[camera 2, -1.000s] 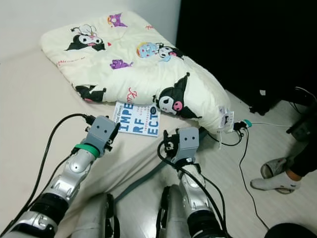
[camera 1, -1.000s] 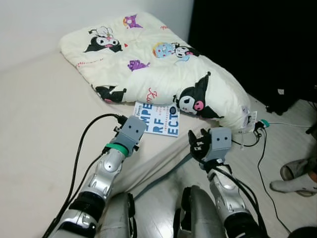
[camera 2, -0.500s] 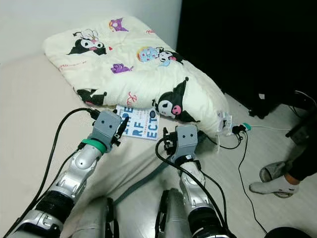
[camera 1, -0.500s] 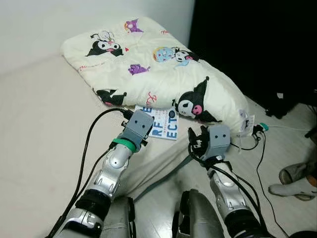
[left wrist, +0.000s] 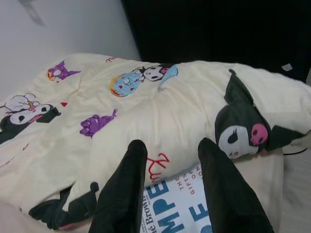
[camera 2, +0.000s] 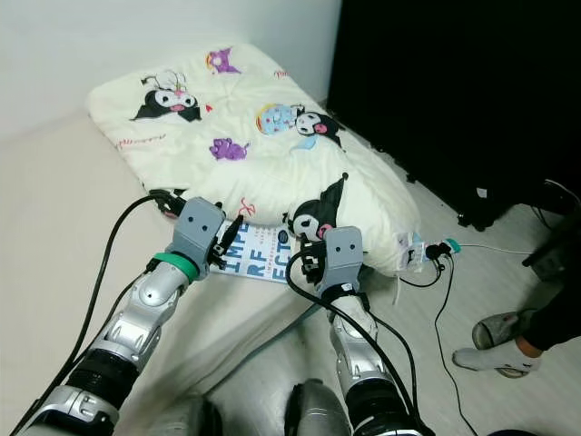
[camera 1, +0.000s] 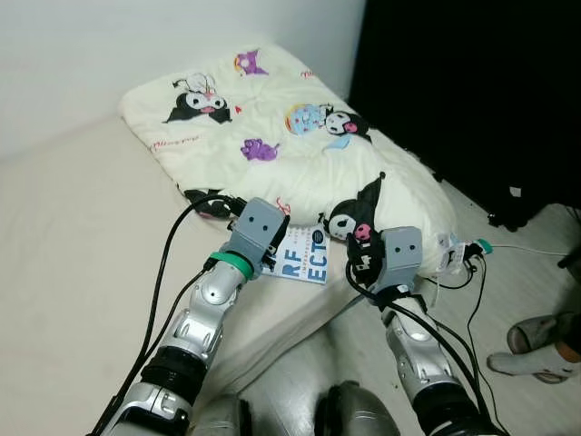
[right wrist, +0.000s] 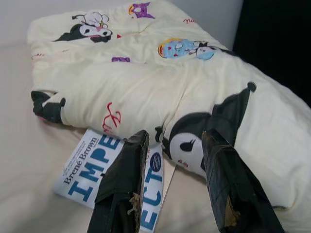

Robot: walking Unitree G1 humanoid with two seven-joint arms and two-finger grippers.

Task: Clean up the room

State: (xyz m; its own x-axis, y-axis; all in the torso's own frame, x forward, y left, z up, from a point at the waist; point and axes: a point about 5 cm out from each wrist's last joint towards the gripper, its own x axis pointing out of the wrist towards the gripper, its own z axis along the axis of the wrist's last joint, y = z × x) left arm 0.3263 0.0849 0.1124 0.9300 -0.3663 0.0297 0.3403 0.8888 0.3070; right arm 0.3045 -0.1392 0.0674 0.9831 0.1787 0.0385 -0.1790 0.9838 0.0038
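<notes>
Left claw (left wrist: 167, 194) hovers low over the bed (camera 1: 73, 245), fingers spread, nothing between them. Book (camera 1: 304, 259) lies flat on the sheet right under and just ahead of that claw; its far edge is tucked under the near edge of the folded quilt (camera 1: 290, 136). In the left wrist view the left claw's two fingers (left wrist: 121, 189) frame the book's top edge and the quilt's fold.

Book cover is white with big blue block letters. Readable: "Brené Brown" along the spine side, "IMPE" on one row, "RF" and "ECT" on lower rows, plus small text starting "THE GIFTS OF"; the rest is too small or covered. A dark round sticker sits on the cover near the quilt; its print is unreadable.

Quilt is cream with black-and-white cartoon characters, purple figures, a blue one, and red script I can't read.

Right claw (right wrist: 177, 184) sits just right of the book, at the bed's edge, fingers also spread and empty. From its wrist view the book lies just beyond its left finger, and the quilt's black-eared character face lies straight ahead between the fingers.

Further right: white tag on the quilt corner, cables (camera 1: 477, 272) on the floor, a person's slippered foot (camera 1: 536, 341).
</notes>
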